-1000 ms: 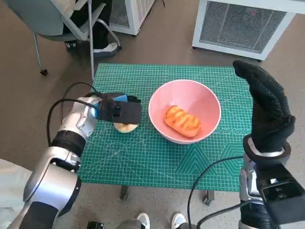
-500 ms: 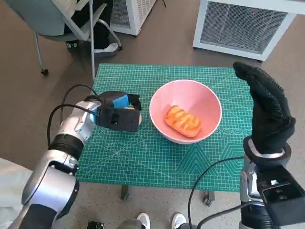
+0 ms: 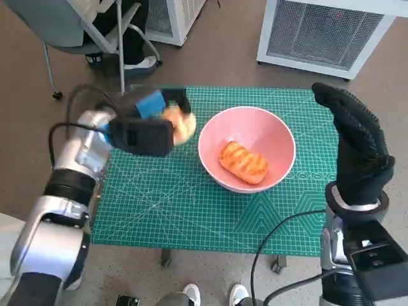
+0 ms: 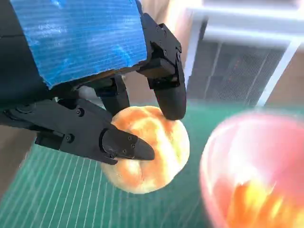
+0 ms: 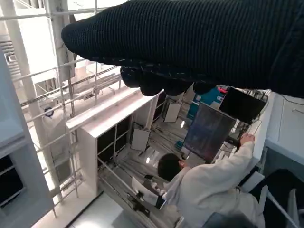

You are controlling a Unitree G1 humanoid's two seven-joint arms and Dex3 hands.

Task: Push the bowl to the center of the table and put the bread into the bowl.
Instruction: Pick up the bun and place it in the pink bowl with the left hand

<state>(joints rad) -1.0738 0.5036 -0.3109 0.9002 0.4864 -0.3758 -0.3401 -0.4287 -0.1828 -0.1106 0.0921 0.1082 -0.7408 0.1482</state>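
Observation:
A pink bowl (image 3: 275,132) stands on the green mat (image 3: 191,204) near the table's middle, with a glazed orange bread (image 3: 243,161) lying in it. My left hand (image 3: 148,125) is raised just left of the bowl and holds a round pale bread roll (image 3: 181,125) above the mat. In the left wrist view the black fingers (image 4: 168,85) pinch that roll (image 4: 147,147), and the bowl (image 4: 256,166) is blurred beside it. My right hand (image 3: 357,146) stands upright at the table's right edge, fingers straight, holding nothing.
A chair (image 3: 70,32) and a person's feet are beyond the table's far left corner. A white grilled unit (image 3: 325,35) stands on the floor behind the table. In the right wrist view a person in white (image 5: 204,185) sits at a screen.
My left hand has lifted the roll off the mat and carried it nearly straight up. The right hand has stayed still.

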